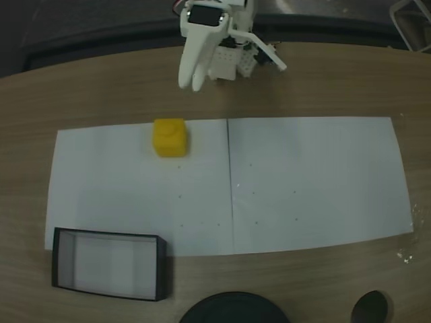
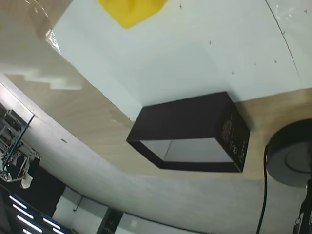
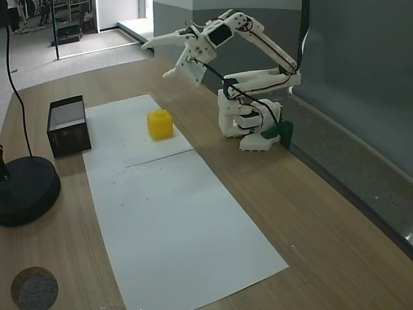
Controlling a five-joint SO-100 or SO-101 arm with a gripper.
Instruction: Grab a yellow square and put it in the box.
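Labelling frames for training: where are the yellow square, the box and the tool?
yellow square [image 1: 169,136], a fixed view, its top face.
box [image 1: 161,269], a fixed view, its right wall.
tool [image 1: 192,83], a fixed view, between its fingertips.

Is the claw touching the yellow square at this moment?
Apart. In a fixed view the claw hangs in the air above the table, clear of the yellow square.

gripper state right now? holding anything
gripper: open, holding nothing, raised above the table; the yellow square sits free on the paper.
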